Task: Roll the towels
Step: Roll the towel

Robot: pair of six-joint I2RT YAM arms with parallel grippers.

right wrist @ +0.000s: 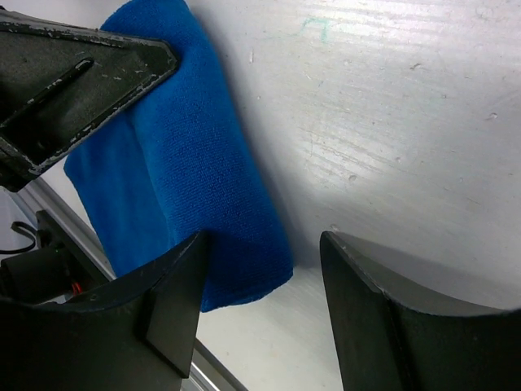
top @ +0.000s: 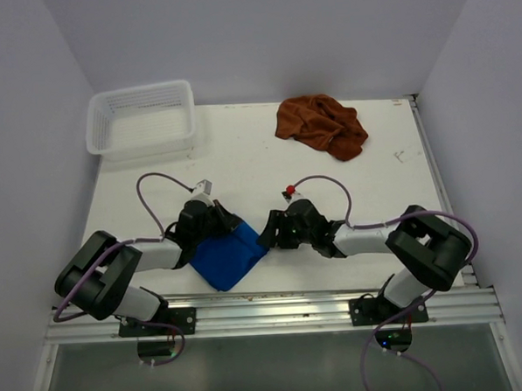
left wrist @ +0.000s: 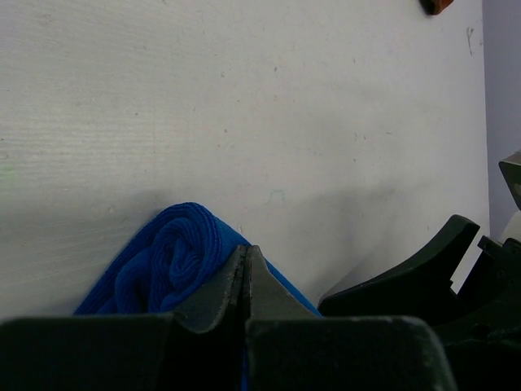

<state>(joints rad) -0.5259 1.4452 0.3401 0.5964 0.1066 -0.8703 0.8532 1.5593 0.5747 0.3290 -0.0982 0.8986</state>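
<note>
Two grippers meet over the blue towel [top: 232, 262] at the near edge of the table [top: 242, 161]. Seen from above, the left gripper [top: 236, 228] and the right gripper [top: 268, 232] point toward each other, tips close together.

Left gripper [left wrist: 247, 265]: jaws pressed together, with no gap between the fingers. The blue towel [left wrist: 172, 262] lies directly beyond and beneath the closed tips. It is bunched into a rounded fold, with a curl of layers visible at its end. Whether any cloth is caught between the tips cannot be told. The right gripper [left wrist: 407, 285] stands just beside these tips, low over the bare table [left wrist: 244, 98].

Right gripper [right wrist: 262, 240]: jaws spread, nothing clamped. Here the blue towel [right wrist: 195, 163] appears as a thick folded band running away from the jaws. Its near end sits inside the opening, close against one finger [right wrist: 175, 301] and apart from the other. Bare table [right wrist: 391, 122] fills the rest of the gap. Ahead of these jaws, the left gripper [right wrist: 81, 73] lies across the far part of the band.

The brown towel [top: 320, 127] lies crumpled well beyond both sets of jaws, touched by neither. From the left wrist only a corner of the brown towel [left wrist: 440, 5] shows, far ahead of the closed tips. A white mesh basket [top: 94, 125] stands far beyond the left jaws at the table's far corner, apart from both towels.
</note>
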